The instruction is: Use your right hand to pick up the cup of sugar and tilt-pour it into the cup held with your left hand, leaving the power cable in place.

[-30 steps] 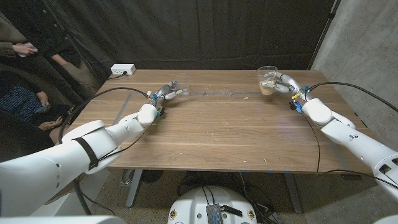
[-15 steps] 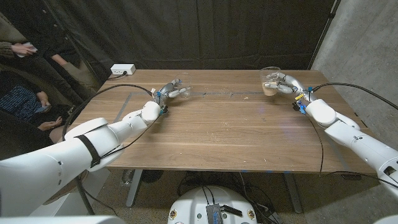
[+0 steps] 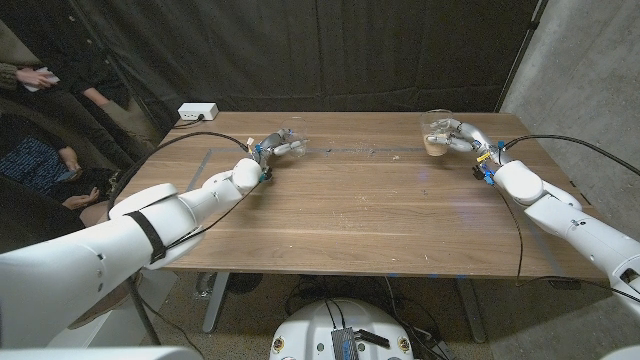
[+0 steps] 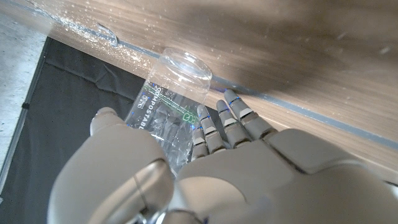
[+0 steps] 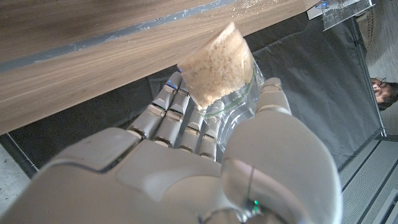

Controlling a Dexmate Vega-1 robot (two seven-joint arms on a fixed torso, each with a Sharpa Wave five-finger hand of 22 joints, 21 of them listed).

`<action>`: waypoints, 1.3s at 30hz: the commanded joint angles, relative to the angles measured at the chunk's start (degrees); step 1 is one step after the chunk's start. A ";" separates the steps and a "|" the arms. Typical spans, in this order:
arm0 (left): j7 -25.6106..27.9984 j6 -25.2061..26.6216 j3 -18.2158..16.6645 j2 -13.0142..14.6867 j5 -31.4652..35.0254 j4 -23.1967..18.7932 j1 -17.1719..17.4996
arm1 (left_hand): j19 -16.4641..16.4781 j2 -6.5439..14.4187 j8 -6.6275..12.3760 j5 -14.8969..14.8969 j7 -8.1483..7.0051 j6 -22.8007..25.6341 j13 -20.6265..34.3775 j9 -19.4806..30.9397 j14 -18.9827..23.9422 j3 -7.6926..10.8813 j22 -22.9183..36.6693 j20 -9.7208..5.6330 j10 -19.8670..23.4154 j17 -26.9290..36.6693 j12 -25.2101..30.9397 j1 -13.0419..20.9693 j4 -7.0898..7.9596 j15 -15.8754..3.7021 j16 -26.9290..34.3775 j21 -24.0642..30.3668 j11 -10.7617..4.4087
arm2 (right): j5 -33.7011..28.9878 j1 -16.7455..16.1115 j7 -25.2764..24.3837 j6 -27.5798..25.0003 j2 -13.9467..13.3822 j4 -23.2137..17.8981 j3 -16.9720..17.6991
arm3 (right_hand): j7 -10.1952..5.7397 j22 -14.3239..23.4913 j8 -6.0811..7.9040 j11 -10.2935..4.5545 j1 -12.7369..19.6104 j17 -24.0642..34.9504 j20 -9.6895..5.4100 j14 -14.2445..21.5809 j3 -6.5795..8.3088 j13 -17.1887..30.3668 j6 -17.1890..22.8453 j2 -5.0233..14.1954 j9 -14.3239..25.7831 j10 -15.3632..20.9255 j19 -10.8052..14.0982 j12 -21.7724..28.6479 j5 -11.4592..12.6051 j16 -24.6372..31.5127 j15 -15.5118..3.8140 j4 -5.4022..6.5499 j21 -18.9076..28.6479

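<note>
Right robot hand (image 5: 205, 168) wraps its fingers around the cup of sugar (image 5: 219, 73), gripped low so the rim stays free for pouring; the cup is held above the surface's (image 3: 360, 210) far right. Left robot hand (image 4: 205, 174) is open around the empty cup (image 4: 165, 112) at far left, ready to receive. The two cups are well apart. A power cable (image 3: 185, 145) trails beside the left arm, towards a white socket box (image 3: 197, 112).
</note>
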 commanded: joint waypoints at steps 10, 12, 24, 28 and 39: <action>-1.54 -1.52 -0.66 -1.64 -1.39 -0.02 -0.92 | 3.17 0.62 1.03 0.82 0.09 0.79 0.45 0.31 3.44 -0.03 -0.07 0.27 2.48 0.31 1.80 2.90 -1.00 -6.49 0.97 1.19 -0.04 | 0.16 1.89 0.66 0.38 1.21 3.36 -0.94 | -0.12 -0.03 0.37 -0.15 -0.21 0.35 -7.11 0.83 0.32 0.19 0.45 0.54 0.06 0.49 0.37 0.28 0.09 -0.28 -10.34 0.13 -0.40; -1.02 -3.53 -0.63 -1.57 -0.96 -0.02 -0.68 | 3.33 0.68 1.07 0.85 0.14 0.83 0.48 0.33 3.58 -0.01 -0.07 0.34 2.62 0.33 1.89 3.04 -1.05 -6.45 0.99 1.24 -0.02 | 0.21 2.14 0.85 0.70 1.37 3.86 -1.12 | -0.05 -0.03 0.40 -0.07 -0.22 0.38 -7.12 0.85 0.33 0.20 0.48 0.55 0.06 0.60 0.37 0.31 0.08 -0.32 -10.34 0.13 -0.41; 0.41 -7.54 -1.54 -1.86 -0.53 -0.02 0.05 | 6.08 2.05 1.93 1.15 0.41 2.17 1.02 0.58 6.37 0.45 -0.09 -0.32 4.49 0.73 3.35 5.32 -1.70 -6.75 1.57 2.22 -0.24 | 0.52 2.69 0.88 1.78 1.67 5.42 -1.57 | -0.05 -0.03 0.45 -0.04 -0.28 0.48 -7.13 0.90 0.34 0.22 0.59 0.54 -0.01 0.57 0.42 0.25 0.09 -0.52 -10.33 0.13 -0.45; -0.07 -6.20 -1.91 -2.08 -1.08 -0.02 0.26 | 6.50 2.93 2.30 1.16 0.58 2.85 1.27 0.68 7.47 0.83 -0.09 -1.04 5.28 0.99 3.99 6.27 -1.93 -6.91 1.86 2.37 -0.47 | 0.74 2.25 0.88 1.37 1.36 4.89 -1.51 | -0.02 -0.03 0.43 -0.08 -0.28 0.51 -7.13 0.89 0.34 0.16 0.56 0.51 -0.04 0.50 0.40 0.17 0.09 -0.58 -10.34 0.11 -0.48; -1.64 -2.82 -3.13 -2.34 -3.08 -0.02 0.71 | 7.55 5.00 3.42 0.77 0.51 4.77 1.98 1.01 10.64 1.78 -0.08 -1.86 7.30 1.81 5.64 8.69 -2.62 -7.98 2.73 2.79 -0.69 | 0.36 3.33 1.40 1.53 2.12 6.17 -2.28 | -0.06 -0.03 0.48 -0.16 -0.29 0.61 -7.13 0.88 0.38 0.19 0.57 0.54 -0.04 0.64 0.43 0.17 0.10 -0.79 -10.34 0.10 -0.53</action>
